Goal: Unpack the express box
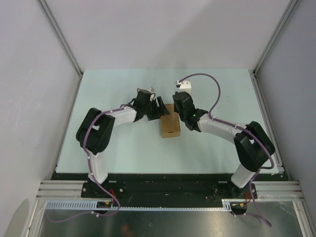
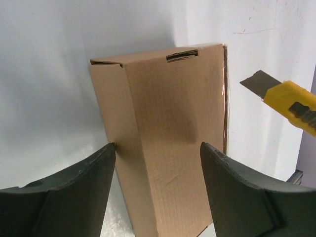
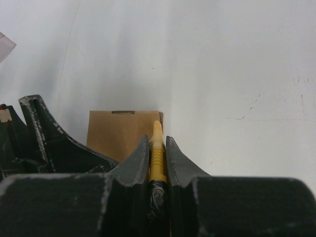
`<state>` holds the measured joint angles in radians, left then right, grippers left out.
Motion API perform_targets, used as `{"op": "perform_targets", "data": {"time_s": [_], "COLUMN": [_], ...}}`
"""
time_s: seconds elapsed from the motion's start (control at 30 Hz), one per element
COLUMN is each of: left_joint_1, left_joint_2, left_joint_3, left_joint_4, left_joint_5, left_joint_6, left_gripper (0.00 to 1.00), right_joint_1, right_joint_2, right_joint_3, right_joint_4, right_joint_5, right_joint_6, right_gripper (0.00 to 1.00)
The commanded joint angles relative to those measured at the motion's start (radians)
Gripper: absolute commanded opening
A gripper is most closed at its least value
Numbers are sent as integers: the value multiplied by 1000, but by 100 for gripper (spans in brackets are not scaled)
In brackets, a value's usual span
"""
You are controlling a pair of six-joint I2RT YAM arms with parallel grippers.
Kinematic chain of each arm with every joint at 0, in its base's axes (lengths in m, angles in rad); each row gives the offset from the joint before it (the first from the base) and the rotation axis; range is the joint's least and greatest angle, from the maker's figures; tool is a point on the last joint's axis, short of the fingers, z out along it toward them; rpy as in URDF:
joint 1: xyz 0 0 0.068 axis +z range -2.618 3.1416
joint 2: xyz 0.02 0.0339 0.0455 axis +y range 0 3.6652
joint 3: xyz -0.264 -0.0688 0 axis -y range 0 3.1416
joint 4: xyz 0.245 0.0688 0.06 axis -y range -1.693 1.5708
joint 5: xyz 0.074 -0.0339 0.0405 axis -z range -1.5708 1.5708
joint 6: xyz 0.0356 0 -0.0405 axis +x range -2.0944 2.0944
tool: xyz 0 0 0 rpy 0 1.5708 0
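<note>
The express box [image 1: 170, 126] lies flat on the pale counter [image 1: 123, 148], midway between the two arms, its long side running away from their bases. The left fingers [image 2: 74, 197] are spread wide and released, holding nothing. In the left wrist view the box [image 2: 168, 138] fills the gap just ahead of them. One tip sits at its left edge and the other overlaps its tan face, though whether either touches the cardboard cannot be told. The right fingers [image 3: 136, 165] are clenched on a yellow utility knife [image 3: 157, 158], which points at the box's far end [image 3: 118, 131]. In the left wrist view its bared blade [image 2: 259, 83] hangs just beside the box's right edge, apart from it.
</note>
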<state>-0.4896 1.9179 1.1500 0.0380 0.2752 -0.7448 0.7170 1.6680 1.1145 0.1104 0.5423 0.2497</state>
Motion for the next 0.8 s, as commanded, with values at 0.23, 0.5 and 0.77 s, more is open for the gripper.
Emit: {"op": "perform_targets", "data": {"time_s": [0.23, 0.5, 0.77], "left_joint_1": [20, 20, 20], "left_joint_2": [10, 12, 7], "left_joint_3": [8, -1, -10], "left_joint_4": [8, 7, 5], "left_joint_5": [56, 62, 61], "left_joint_6": [-21, -24, -24], "left_gripper": [65, 63, 63], "right_joint_1": [-11, -11, -16], "right_joint_2": [44, 58, 70], "right_joint_3": [15, 15, 15], "right_joint_4": [64, 95, 98], "right_joint_5": [36, 42, 64], "right_joint_6": [5, -1, -13], "right_gripper": [0, 0, 0]}}
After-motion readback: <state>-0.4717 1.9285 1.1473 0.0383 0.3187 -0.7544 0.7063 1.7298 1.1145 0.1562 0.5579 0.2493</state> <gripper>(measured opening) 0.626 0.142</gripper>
